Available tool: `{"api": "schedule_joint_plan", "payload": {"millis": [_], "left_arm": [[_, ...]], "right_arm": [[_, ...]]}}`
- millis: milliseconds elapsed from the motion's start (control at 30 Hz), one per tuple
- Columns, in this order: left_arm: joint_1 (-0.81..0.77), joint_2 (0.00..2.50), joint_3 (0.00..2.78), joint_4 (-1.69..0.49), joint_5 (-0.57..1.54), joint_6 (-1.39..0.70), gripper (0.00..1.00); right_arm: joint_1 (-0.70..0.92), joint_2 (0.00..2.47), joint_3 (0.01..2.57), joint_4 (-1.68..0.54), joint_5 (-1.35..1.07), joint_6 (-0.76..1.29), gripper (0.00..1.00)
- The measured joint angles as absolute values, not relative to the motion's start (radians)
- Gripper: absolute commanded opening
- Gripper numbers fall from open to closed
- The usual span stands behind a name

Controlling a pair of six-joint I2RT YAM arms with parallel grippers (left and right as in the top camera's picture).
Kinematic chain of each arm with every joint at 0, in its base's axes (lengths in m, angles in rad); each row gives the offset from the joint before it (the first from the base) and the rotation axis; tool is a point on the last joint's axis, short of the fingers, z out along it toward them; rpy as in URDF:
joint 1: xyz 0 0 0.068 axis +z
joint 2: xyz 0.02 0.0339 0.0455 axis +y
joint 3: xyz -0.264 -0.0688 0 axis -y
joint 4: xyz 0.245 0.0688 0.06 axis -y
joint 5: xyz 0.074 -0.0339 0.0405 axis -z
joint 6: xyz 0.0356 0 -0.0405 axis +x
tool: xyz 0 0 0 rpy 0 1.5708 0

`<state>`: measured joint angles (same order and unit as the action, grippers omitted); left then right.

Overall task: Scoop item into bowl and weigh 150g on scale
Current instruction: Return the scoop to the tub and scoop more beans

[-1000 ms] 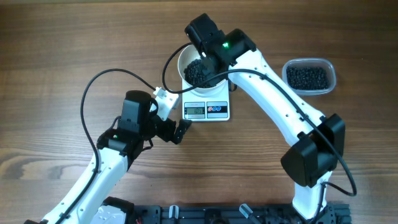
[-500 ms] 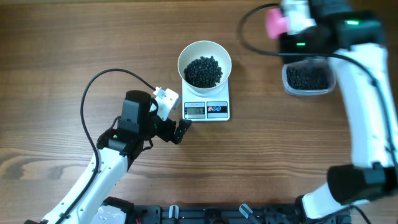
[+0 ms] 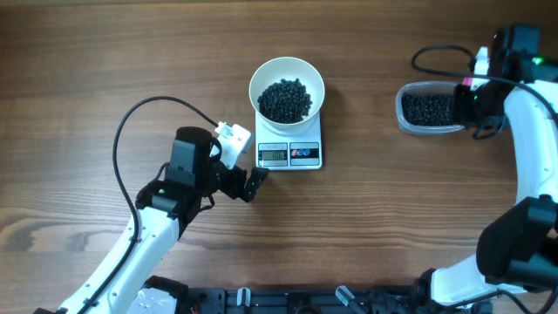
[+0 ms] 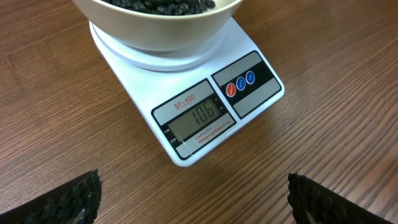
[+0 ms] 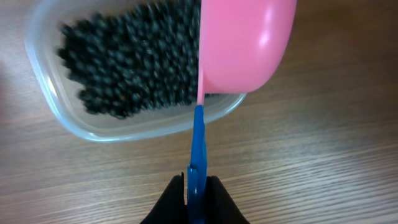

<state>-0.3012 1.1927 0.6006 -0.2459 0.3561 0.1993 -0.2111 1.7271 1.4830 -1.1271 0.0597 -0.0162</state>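
The white bowl stands on the scale and holds a heap of black beads, the item. In the left wrist view the scale reads 106 below the bowl. My left gripper is open just in front of the scale's left corner, nothing between its fingers. My right gripper is shut on the blue handle of a pink scoop. The scoop hangs on edge over the right end of a clear tub of beads.
The clear tub sits on the wooden table at the far right, well apart from the scale. My right arm runs along the right edge. A black cable loops left of the left arm.
My right arm has swung with the scoop from above the bowl to the tub at the right. The left arm, bowl and scale have not moved.
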Motion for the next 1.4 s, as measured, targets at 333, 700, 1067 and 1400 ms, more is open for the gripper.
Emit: {"api": "schedule_joint_plan", "payload": {"millis": [333,700,1067,1400], "left_arm": [[-0.301,1.193,0.601,-0.246,0.356,0.199,1.0],[-0.301,1.193,0.601,-0.246,0.356,0.199,1.0],[-0.301,1.193,0.601,-0.246,0.356,0.199,1.0],[-0.301,1.193,0.601,-0.246,0.356,0.199,1.0]], "right_arm": [[-0.207,1.838,1.457,-1.121,0.06,-0.008,0.04],[-0.164,1.865,1.457,-1.135,-0.009,-0.093,0.04],[-0.158,1.866,1.455,-1.187,-0.124,-0.191,0.04],[-0.131,1.866,1.455,-1.217,-0.203,-0.256,0.04]]}}
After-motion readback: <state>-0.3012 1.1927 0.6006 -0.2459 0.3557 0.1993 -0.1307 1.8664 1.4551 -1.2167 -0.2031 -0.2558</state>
